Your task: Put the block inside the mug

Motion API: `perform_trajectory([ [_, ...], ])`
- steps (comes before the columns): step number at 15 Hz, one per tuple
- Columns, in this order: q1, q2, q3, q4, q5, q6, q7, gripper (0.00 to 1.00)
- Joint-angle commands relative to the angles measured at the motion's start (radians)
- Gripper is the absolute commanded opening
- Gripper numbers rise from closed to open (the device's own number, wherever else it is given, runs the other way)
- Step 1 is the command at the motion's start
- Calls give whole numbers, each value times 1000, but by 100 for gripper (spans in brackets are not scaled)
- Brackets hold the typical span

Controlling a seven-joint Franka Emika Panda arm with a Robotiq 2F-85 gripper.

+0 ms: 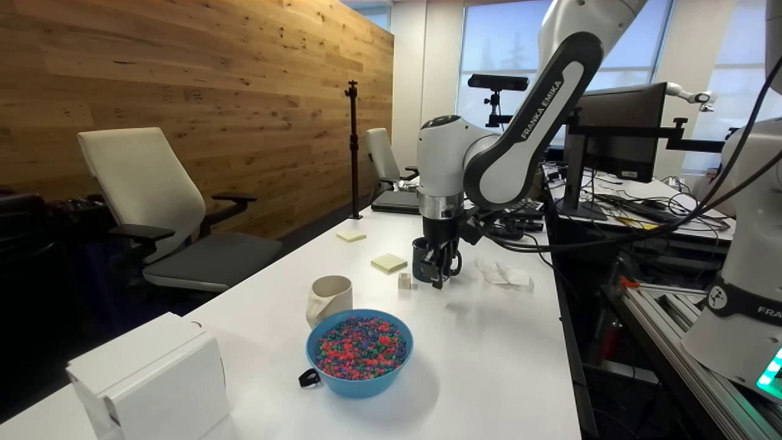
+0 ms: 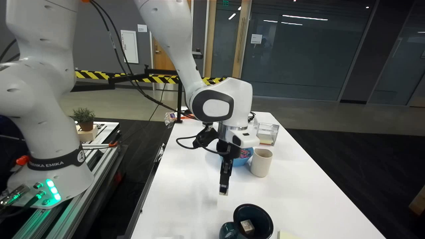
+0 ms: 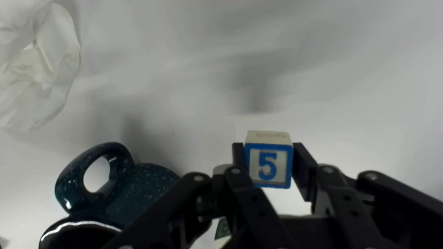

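One toy block (image 2: 247, 227) is seen inside the dark-teal mug (image 2: 263, 216) — the number-5 block (image 3: 269, 166), pinched by the gripper (image 3: 270, 155), is yet to be added.

In an exterior view, the white rectangular box (image 1: 156, 376) stands front left on the long white table (image 1: 495, 366). Right of it sits the round blue bowl (image 1: 361, 388) with tiny multicoloured beads (image 1: 360, 348) inside, the cream cylindrical cup (image 1: 332, 293) just behind the bowl's left side. Farther back stands the glossy dark-teal mug (image 1: 419, 261), a pale cubic block (image 2: 247, 226) in it, the crumpled white sheet (image 1: 504, 274) to its right. Left of the mug lies the pale-yellow square pad (image 1: 388, 263), a small off-white cube (image 1: 404, 281) just before the gap between them. Before the mug, above the table, the black two-fingered gripper (image 3: 269, 156) has the cream-and-blue cubic block (image 3: 269, 166) between its fingertips
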Motion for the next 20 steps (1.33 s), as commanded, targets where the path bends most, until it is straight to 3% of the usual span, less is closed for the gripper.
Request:
perform_trajectory([
  [1, 27, -111, -15, -55, -78, -2, 66, 12],
  [11, -36, -219, 2, -44, -126, -98, 242, 12],
  [20, -192, -236, -12, -10, -25, -159, 257, 12],
])
